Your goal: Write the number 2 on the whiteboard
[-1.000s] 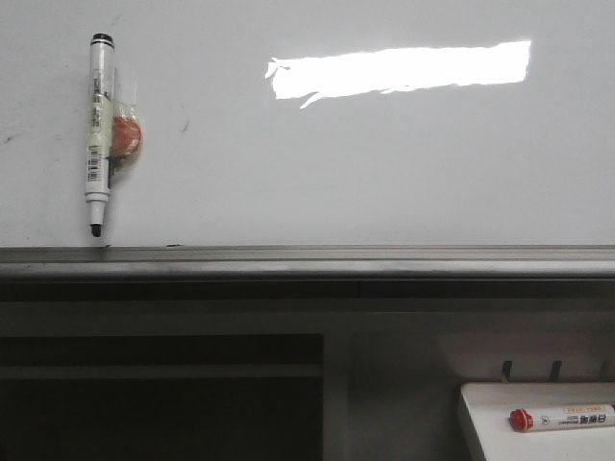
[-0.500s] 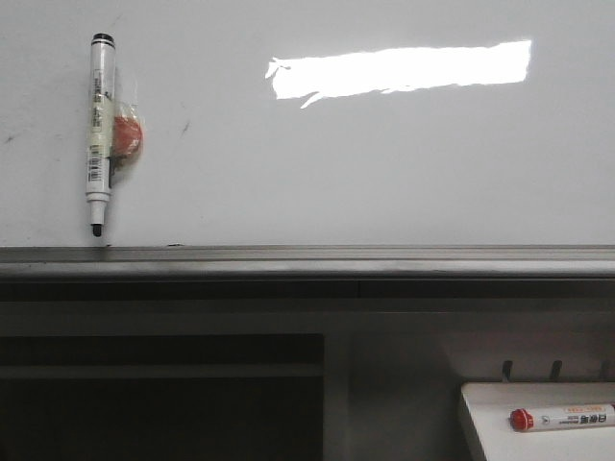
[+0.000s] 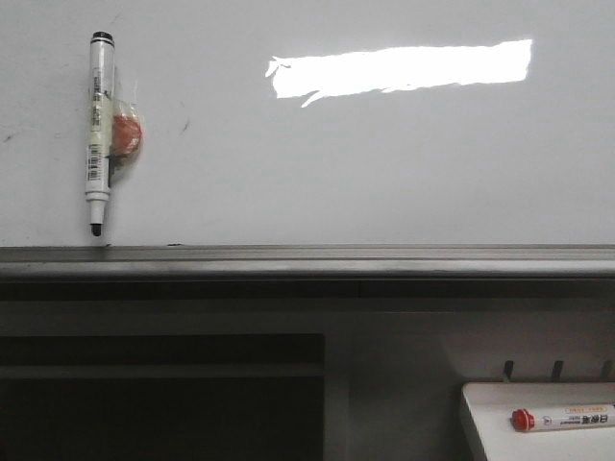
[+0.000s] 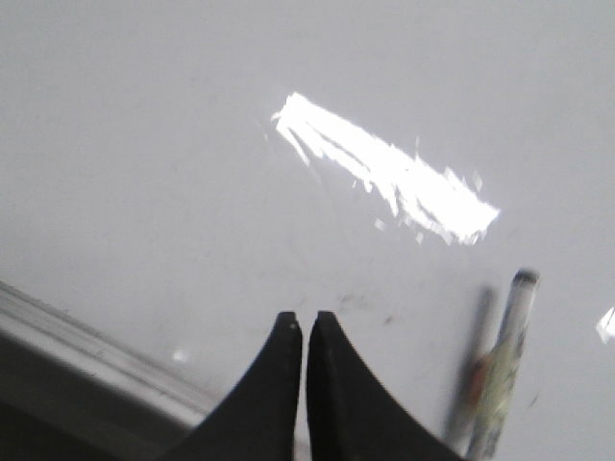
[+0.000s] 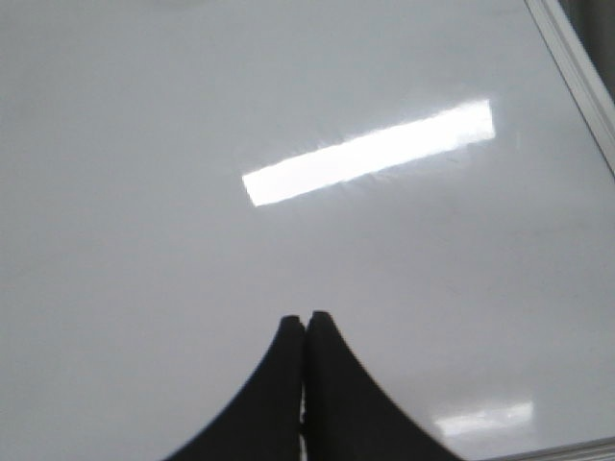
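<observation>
Both grippers are sitting pinched together with nothing between the fingers: I am seeing the left gripper (image 4: 305, 322) and the right gripper (image 5: 307, 321) pointing at the whiteboard (image 3: 384, 163). Nearest me, a red-capped marker (image 3: 562, 419) is lying on a white tray (image 3: 490, 432). Beyond the grey rail (image 3: 307, 259), a black marker (image 3: 98, 134) is hanging upright on the board's left side, to the left of a bright reflection (image 3: 399, 69). I am finding no number 2 on it.

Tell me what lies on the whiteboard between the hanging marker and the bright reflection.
In the front view, only bare whiteboard with faint specks lies between the marker and the reflection.
</observation>
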